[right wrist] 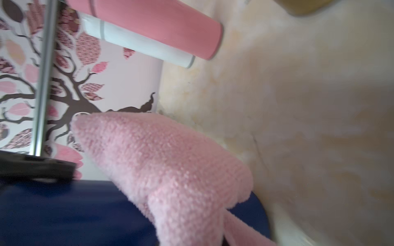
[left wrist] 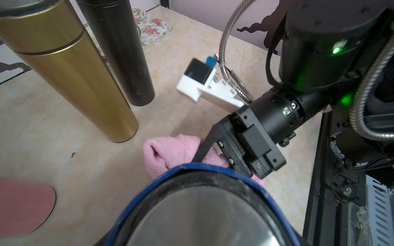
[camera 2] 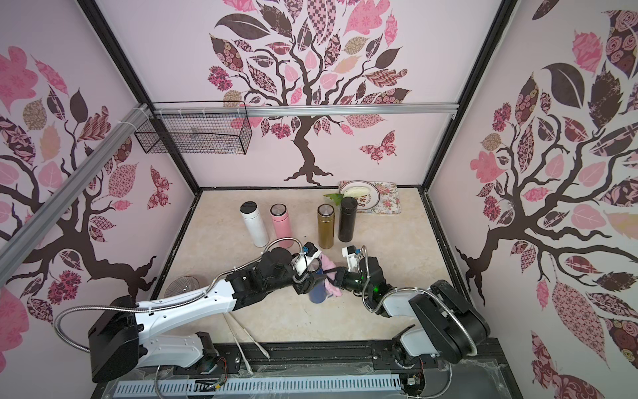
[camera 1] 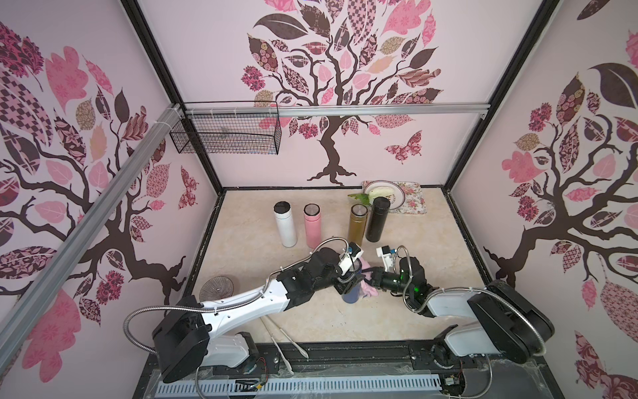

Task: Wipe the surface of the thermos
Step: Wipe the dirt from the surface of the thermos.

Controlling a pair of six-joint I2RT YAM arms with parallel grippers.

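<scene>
Pink terry is doing the work here: the pink cloth (camera 1: 368, 292) is bunched in your right tool (left wrist: 202, 152), whose jaws are pinched together on it. It lies against the side of the blue thermos (camera 1: 350, 298) that faces that arm. The thermos is near the front middle of the bench (camera 1: 241, 276), roughly upright. Your left tool (camera 1: 347, 279) is clamped round its body from the opposite side. In both top views its foot looks to be on or just above the bench, and I cannot tell which.

Watch for these, as I judge it:

- **Twisting or tipping:** Your push with the cloth goes sideways into a smooth round wall, so the flask may turn or lean in the left grip if you press hard.
- **Losing the cloth:** Only a fold of cloth sits in the jaws. Dragging it along the wall could pull it free and leave the tool itself scraping the finish.
- **Knocking a neighbour:** The gold thermos (camera 1: 357, 224) and black thermos (camera 1: 378, 221) stand just behind both wrists, so a long stroke away from you could topple one.
- **Missed patches:** Where your left jaws cover the wall, it goes unwiped unless you regrip
</scene>
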